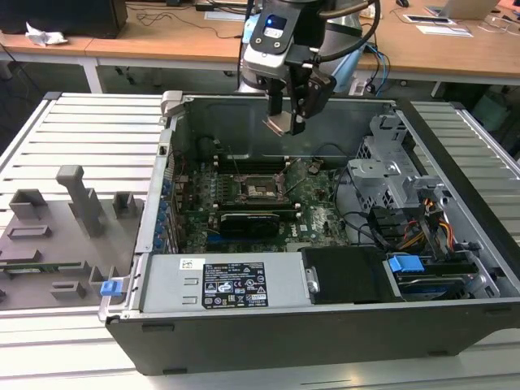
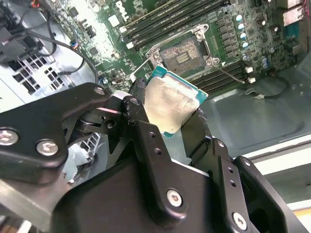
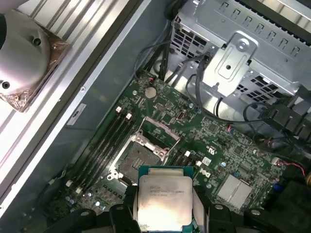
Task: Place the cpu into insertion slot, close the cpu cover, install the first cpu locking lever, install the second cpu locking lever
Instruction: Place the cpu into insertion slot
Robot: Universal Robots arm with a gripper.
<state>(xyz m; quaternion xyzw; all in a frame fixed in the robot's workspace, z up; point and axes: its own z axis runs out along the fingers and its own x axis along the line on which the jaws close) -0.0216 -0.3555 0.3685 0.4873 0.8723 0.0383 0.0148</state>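
Gripper (image 1: 286, 122): clamped on the cpu (image 1: 276, 124), its black fingers (image 3: 127, 206) pressing two opposite edges of the chip.

Cpu (image 3: 164, 201): flat and square. The pale silver-grey metal top is dull and smeared, with faint print. A thin teal-green board edge shows around the lid in both wrist views (image 2: 167, 104).

Position: the chip is held in the air inside the open computer case (image 1: 244, 325), above the green motherboard (image 1: 313, 215). It is clear of the insertion slot (image 3: 138, 158) and not seated. The slot's contact field lies uncovered in the second wrist view (image 2: 187, 53).
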